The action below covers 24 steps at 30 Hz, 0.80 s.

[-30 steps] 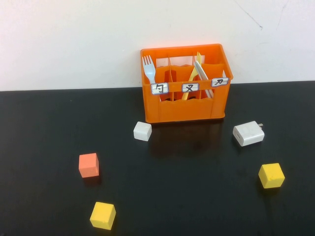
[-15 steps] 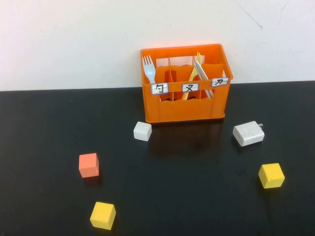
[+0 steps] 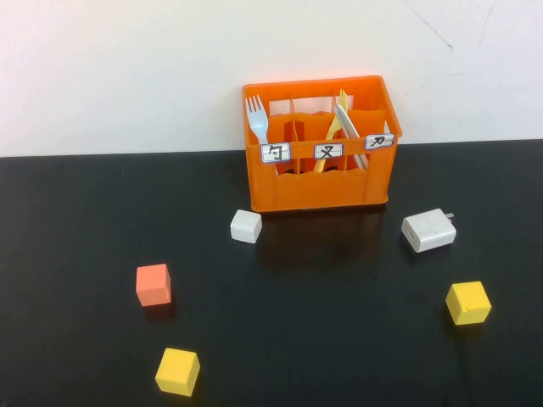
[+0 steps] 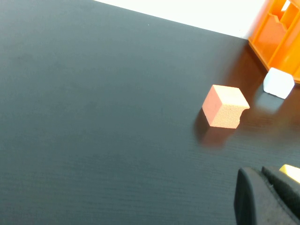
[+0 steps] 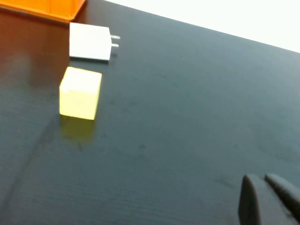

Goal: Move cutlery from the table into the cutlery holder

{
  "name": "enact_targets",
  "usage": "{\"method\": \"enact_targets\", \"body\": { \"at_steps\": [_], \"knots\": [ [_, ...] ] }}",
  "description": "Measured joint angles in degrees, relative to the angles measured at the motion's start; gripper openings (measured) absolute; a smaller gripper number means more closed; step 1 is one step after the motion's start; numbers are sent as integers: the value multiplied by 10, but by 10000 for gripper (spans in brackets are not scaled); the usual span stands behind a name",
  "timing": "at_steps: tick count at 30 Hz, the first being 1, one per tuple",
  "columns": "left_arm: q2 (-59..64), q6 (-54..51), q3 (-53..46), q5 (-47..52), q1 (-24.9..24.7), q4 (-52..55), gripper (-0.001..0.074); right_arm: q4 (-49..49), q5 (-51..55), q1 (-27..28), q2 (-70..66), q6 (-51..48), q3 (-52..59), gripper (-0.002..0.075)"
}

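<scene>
The orange cutlery holder (image 3: 314, 182) stands at the back of the black table (image 3: 85, 246), against the wall. A pale fork (image 3: 255, 119) stands upright in its left compartment. A yellow fork (image 3: 329, 136) and a pale knife (image 3: 346, 123) lean near the middle and right compartments. No cutlery lies on the table. Neither arm shows in the high view. My left gripper (image 4: 257, 172) is shut and empty, low over the table near the orange cube (image 4: 224, 106). My right gripper (image 5: 258, 178) is shut and empty over bare table, away from the yellow cube (image 5: 80, 93).
A white cube (image 3: 245, 226) sits in front of the holder, a white charger block (image 3: 428, 230) to its right. An orange cube (image 3: 153, 284) and a yellow cube (image 3: 177, 371) lie front left, another yellow cube (image 3: 467, 303) front right.
</scene>
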<state>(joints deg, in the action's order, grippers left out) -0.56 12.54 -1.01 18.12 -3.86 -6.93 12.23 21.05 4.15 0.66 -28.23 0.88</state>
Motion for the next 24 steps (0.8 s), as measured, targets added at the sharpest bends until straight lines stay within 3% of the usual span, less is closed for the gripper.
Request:
{"method": "enact_targets", "body": {
  "at_steps": [6,16,24],
  "knots": [
    [0,0,0,0,0,0,-1,5,-4,0,0,11,1,-2],
    [0,0,0,0,0,0,-1,-117,-9,0,0,233,1,-2],
    [0,0,0,0,0,0,-1,-144,-8,0,0,255,1,-2]
  ]
}}
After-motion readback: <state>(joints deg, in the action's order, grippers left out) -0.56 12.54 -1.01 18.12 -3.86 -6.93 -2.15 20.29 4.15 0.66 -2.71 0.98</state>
